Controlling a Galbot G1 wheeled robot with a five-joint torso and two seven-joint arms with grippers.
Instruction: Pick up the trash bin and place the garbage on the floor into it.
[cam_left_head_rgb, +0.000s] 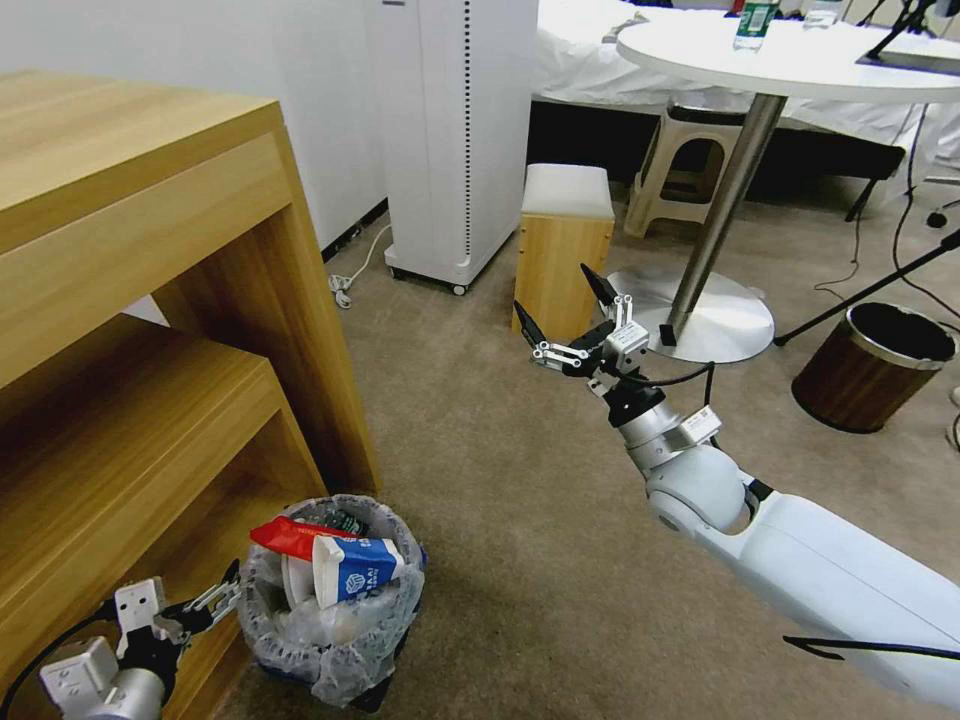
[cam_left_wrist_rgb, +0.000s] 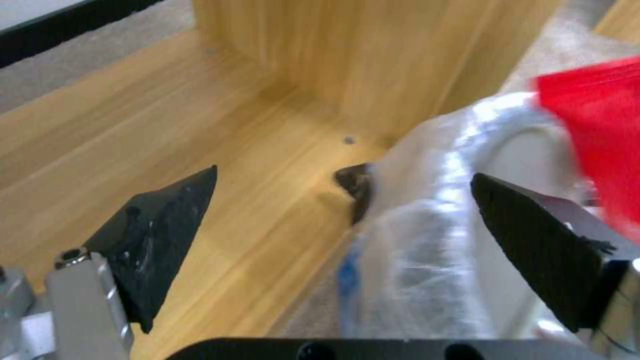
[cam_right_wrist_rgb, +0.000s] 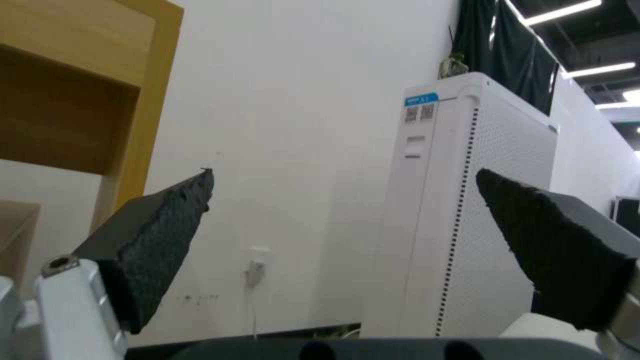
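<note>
Bin (cam_left_head_rgb: 335, 600) at lower left was already stuffed, so left gripper (cam_left_head_rgb: 215, 600) was moving beside it with jaws wide; right gripper (cam_left_head_rgb: 570, 320) was held mid-frame, jaws wide, empty.

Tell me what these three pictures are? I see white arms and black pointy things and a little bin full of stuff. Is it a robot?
Yes, it's a robot with two arms. The big picture is from a camera on its head, looking down at the floor. The other two are from cameras on its wrists, so the black points are its own fingertips.

The right gripper is held up in the air, open and holding nothing. Its wrist camera looks at a wall and a tall white machine.

The left gripper is low down, right beside the trash bin. It is open, with one finger over the bin's plastic bag and the other outside.

The bin stands on the carpet next to a wooden shelf. It holds garbage: a blue-white carton and a red wrapper.
</note>
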